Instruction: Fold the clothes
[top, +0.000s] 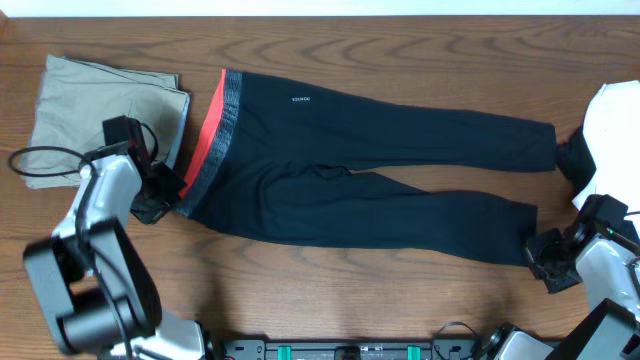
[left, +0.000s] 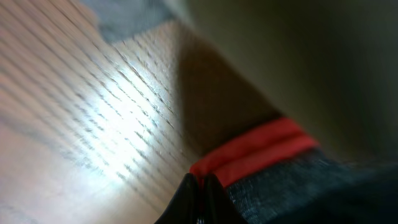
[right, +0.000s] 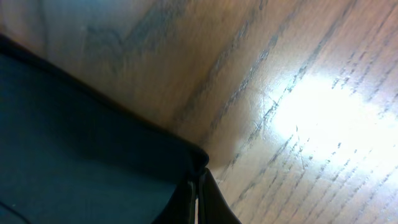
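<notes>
Folding hasn't begun: long black stretchy leggings (top: 380, 170) lie flat; left claw (top: 165, 200), nine o'clock, is pinched shut on the red-and-grey waistband (top: 212, 130), right claw (top: 538, 252), four o'clock, on a cuff (top: 522, 238).

Silver-grey arms (top: 105, 192), black joints (top: 100, 292), looped black cable (top: 45, 150)

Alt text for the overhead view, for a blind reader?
Long black stretchy leggings with a red-and-grey waistband lie flat across a brown wooden table. The left end effector pinches the waistband corner, the right end effector a leg cuff. Folded khaki trousers lie left, a white garment right.
</notes>
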